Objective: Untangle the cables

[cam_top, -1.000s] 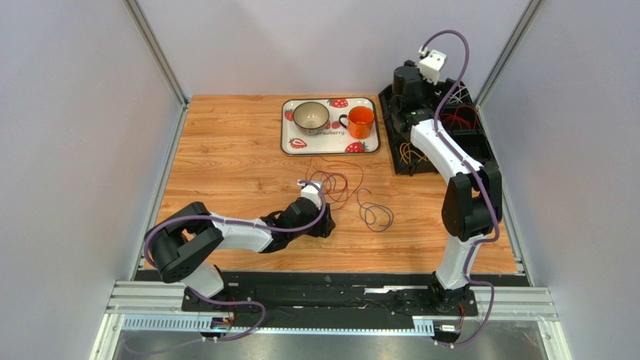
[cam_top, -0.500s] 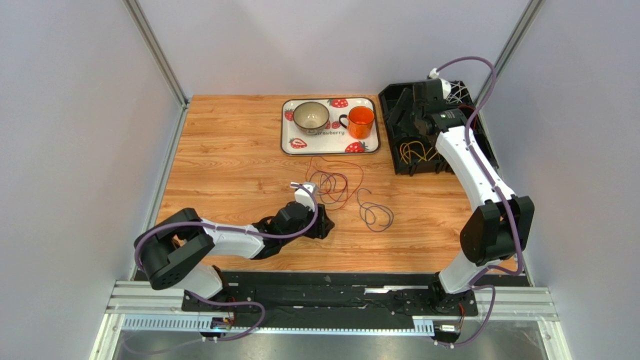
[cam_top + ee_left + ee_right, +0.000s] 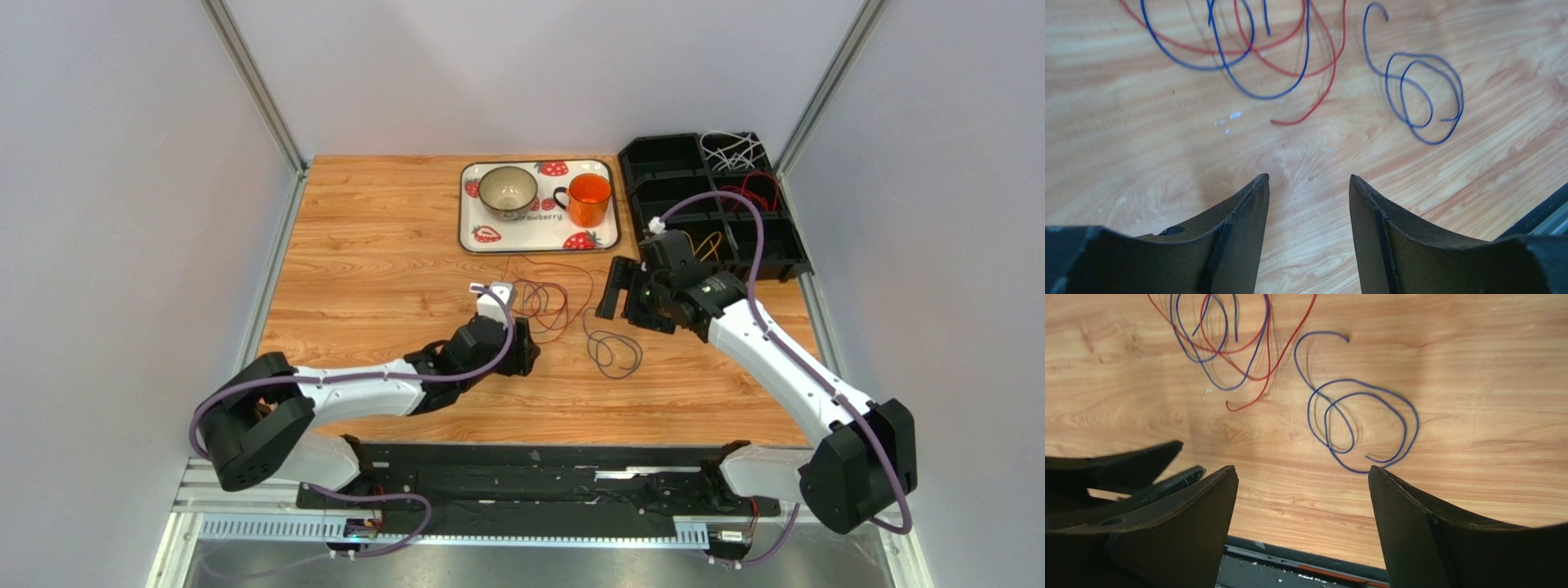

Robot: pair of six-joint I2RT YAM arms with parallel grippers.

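The left pincer (image 3: pixel 1309 177) and right pincer (image 3: pixel 1300 471) are held released over the bench (image 3: pixel 368 245), with nothing grasped. A blue cable coil (image 3: pixel 1416 419) is seen lying apart from the red-and-blue cable tangle (image 3: pixel 1308 43).

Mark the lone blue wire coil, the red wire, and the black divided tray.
Lone blue wire coil (image 3: pixel 1417 424): right wrist view, right edge.
Red wire (image 3: pixel 1236 408): right wrist view, loose end.
Black divided tray (image 3: pixel 669 159): top view, far-left compartment.

The white tray (image 3: pixel 535 235) carries one readable word, "Strawberry", printed small in dark letters near its front rim, just in front of the bowl (image 3: pixel 507 188) and left of the orange mug (image 3: pixel 590 197) standing on it.
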